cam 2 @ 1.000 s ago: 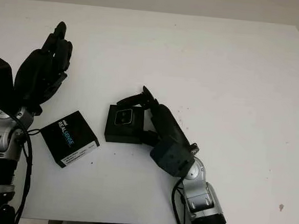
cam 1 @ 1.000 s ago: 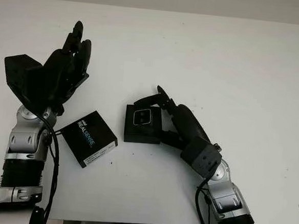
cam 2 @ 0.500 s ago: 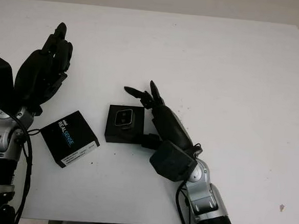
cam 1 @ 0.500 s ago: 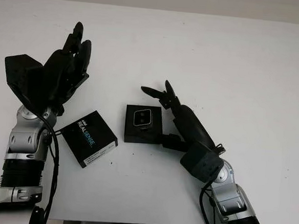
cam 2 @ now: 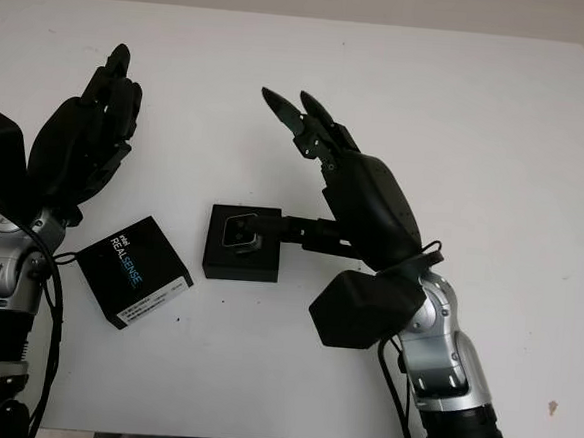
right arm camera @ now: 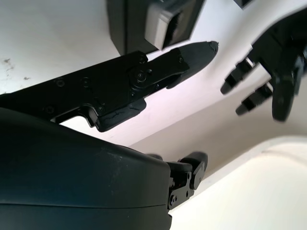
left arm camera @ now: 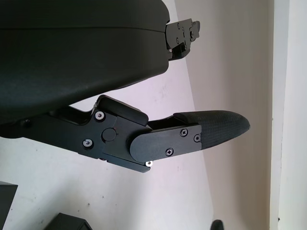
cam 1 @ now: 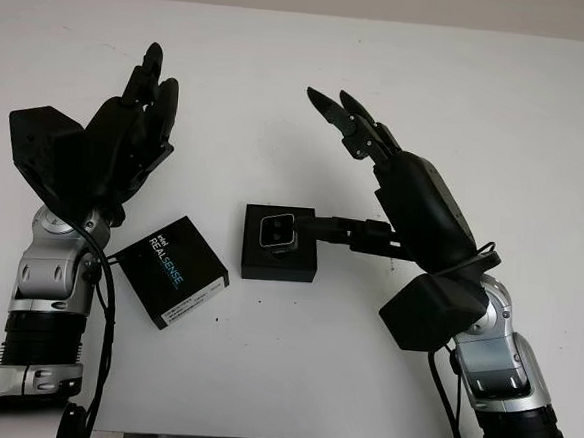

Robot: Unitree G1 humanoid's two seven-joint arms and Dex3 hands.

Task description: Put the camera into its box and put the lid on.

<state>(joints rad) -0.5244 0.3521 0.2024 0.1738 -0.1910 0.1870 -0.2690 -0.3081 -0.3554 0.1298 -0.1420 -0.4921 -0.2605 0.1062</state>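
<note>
The camera (cam 1: 275, 230) has been released into its box (cam 1: 280, 244) on the table (cam 1: 499, 123), the open right hand (cam 1: 353, 128) has been raised away, and the lid (cam 1: 173, 271), beside the open left hand (cam 1: 127, 137), is left to be fitted.

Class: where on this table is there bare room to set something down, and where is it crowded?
Bare: the far table strip beyond both hands, and the right side past the right hand. Crowded: the middle, where lid, box with camera and left hand cluster.
</note>
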